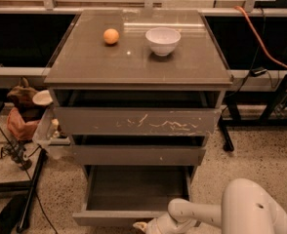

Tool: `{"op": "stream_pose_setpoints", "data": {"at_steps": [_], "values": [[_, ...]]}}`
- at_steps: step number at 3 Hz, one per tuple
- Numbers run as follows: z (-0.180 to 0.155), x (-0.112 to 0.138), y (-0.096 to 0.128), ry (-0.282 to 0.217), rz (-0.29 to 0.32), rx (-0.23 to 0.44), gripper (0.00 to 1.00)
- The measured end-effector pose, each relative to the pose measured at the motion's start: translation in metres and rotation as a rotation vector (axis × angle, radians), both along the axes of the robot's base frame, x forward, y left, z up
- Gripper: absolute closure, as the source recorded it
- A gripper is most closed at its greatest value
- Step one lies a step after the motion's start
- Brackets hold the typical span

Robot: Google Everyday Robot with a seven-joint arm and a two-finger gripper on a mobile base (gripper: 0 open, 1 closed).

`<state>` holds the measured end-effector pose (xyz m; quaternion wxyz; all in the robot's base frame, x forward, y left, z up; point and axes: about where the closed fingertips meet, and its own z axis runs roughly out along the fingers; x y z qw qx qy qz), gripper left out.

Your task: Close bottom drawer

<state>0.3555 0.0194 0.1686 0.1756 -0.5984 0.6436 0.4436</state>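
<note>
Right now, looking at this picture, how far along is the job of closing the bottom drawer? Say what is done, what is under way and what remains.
Done: the gripper is low at the front of the bottom drawer. In hand: it looks placed to push, though contact is unclear. Left: nearly the whole push; the drawer stands wide open, with its tray showing.

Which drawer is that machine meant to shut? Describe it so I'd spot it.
Find the grey-brown cabinet carrying a white bowl and an orange ball. Below its white-scratched front and the speck-marked middle front sits the lowest, plain-fronted drawer. It alone is pulled far out, showing a shallow tray, the robot's white gripper at its front edge.
</note>
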Motion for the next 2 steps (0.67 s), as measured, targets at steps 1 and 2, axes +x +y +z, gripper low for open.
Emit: {"op": "stream_pose_setpoints", "data": {"at_steps": [1, 2], "values": [[-0.0186, 0.0396, -0.0089, -0.061, -0.004, -0.061, 0.00], [-0.0186, 0.0397, -0.0089, -0.061, -0.004, -0.061, 0.00]]}}
